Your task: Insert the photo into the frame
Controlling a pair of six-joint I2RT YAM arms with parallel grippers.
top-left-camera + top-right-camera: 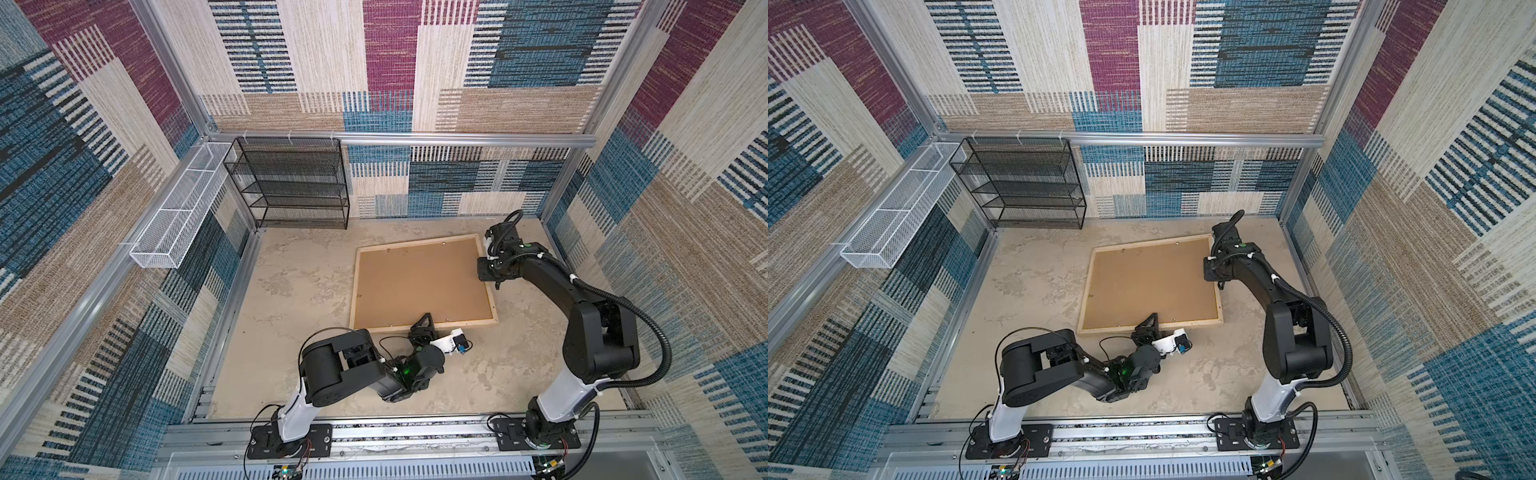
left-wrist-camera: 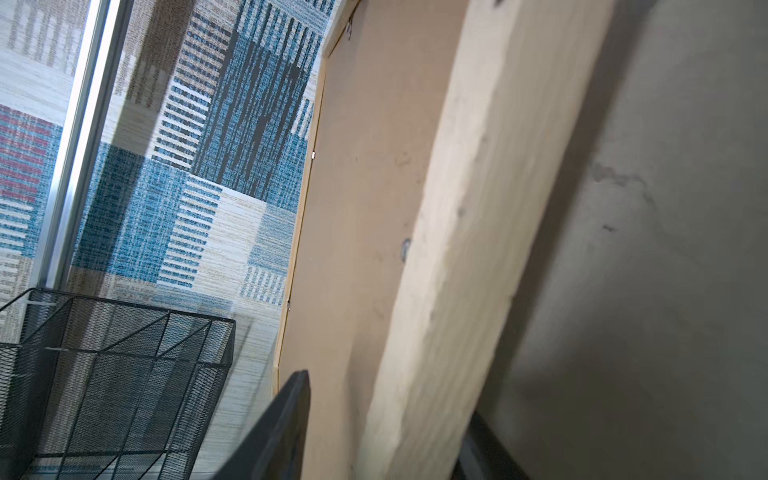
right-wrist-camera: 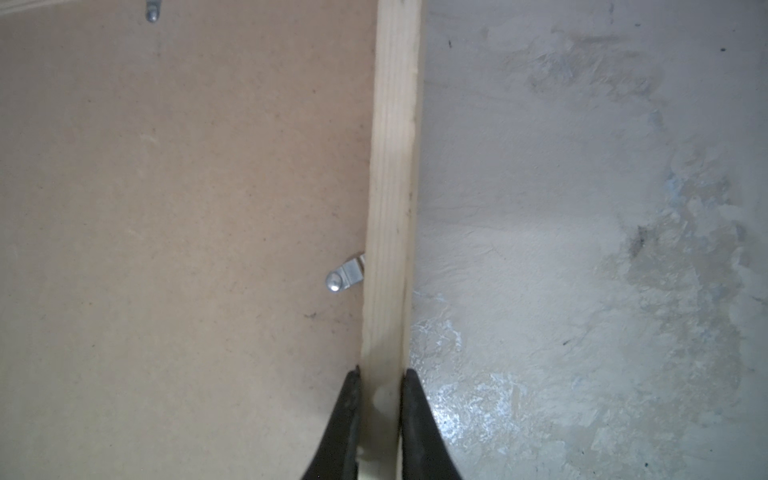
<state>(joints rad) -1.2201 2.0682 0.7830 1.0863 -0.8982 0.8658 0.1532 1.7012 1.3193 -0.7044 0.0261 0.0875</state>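
Black left arm (image 1: 328, 370) and right arm (image 1: 598, 332), white lower links (image 1: 561, 399) — ribbed black hose (image 1: 667, 349) on the right.

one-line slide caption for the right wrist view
Right gripper clamped on a wood strip of the frame, backing board and metal tab on one side, mottled table on the other.

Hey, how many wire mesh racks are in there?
2: a white basket hung on the left wall rail, and black shelves against the back wall beside it. None seems hidden.
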